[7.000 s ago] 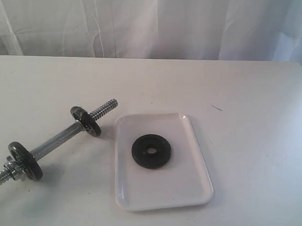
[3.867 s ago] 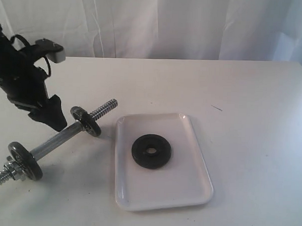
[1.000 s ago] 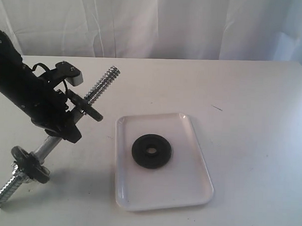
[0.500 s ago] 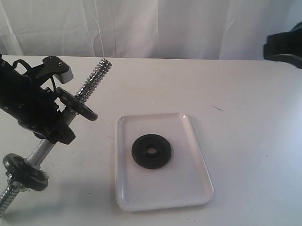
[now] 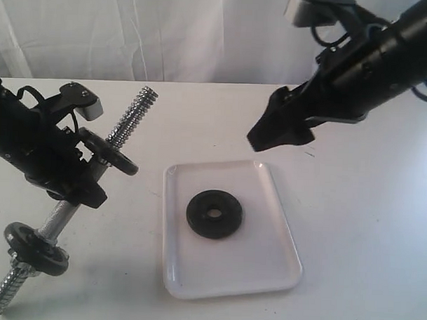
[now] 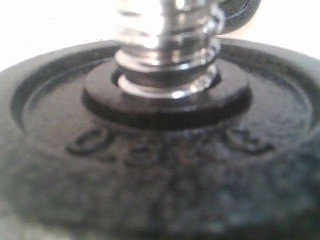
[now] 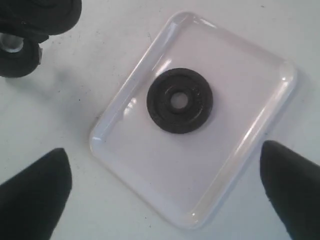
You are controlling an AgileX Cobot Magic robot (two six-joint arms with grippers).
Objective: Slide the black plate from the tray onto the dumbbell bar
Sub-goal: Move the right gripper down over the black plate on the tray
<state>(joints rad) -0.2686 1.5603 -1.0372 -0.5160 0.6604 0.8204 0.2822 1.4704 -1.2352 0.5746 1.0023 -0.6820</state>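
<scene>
The black plate lies flat in the middle of the white tray. My left gripper is shut on the smooth middle of the dumbbell bar and holds it off the table, tilted, with its free threaded end pointing up. The left wrist view is filled by one of the bar's dark discs and the thread. My right gripper hangs open above the tray's far edge. Its wrist view shows the black plate on the tray between wide-apart fingertips.
Two greyer discs sit on the bar, one by the upper thread and one near the lower end. A white curtain hangs behind the table.
The right arm has swung in from the upper right to above the tray's far edge. The left gripper, which lifted and tilted the bar earlier, has barely moved in the last half second.
</scene>
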